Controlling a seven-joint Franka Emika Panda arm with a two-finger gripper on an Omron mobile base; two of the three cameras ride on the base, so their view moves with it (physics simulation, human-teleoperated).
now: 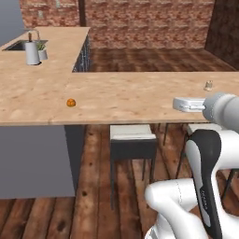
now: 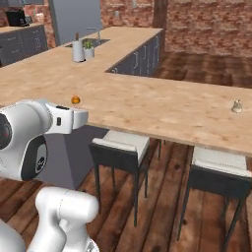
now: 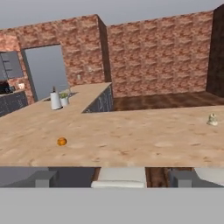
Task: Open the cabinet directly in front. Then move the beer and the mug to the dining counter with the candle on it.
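Left base view: the long light wood-grain dining counter point(image 1: 121, 95) is seen running across the middle of the frame, with a branch extending to the upper left. The tiny pale stubby candle point(image 1: 208, 85) is found on the counter at the right, upright, well apart from a small round orange fruit point(image 1: 71, 102) lying left of centre. A grey cylindrical jug point(image 1: 32, 52) and a small potted green plant point(image 1: 42, 51) are noted touching or just beside each other at the upper left, next to a sunken steel sink point(image 1: 18, 45). A grey-cushioned dark-framed stool point(image 1: 132, 140) is placed under the counter edge at centre. The white arm rises at the lower right; the gripper's fingertips cannot be made out here.

Right base view: the candle point(image 2: 237, 106) is seen at the right of the counter point(image 2: 162, 108), the orange fruit point(image 2: 75, 100) at the left, near the arm's white wrist. The jug point(image 2: 78, 50) and plant point(image 2: 89, 49) stand at the upper left. Two stools point(image 2: 120, 147) are set beneath the counter edge.

Hand view: the counter point(image 3: 122, 135) is seen spanning the middle, the candle point(image 3: 212, 119) at the far right, the fruit point(image 3: 62, 141) at the left. The gripper point(image 3: 114, 178) is recorded at the bottom with jaws spread wide, its fingertips point(image 3: 43, 178) far apart and nothing between them.
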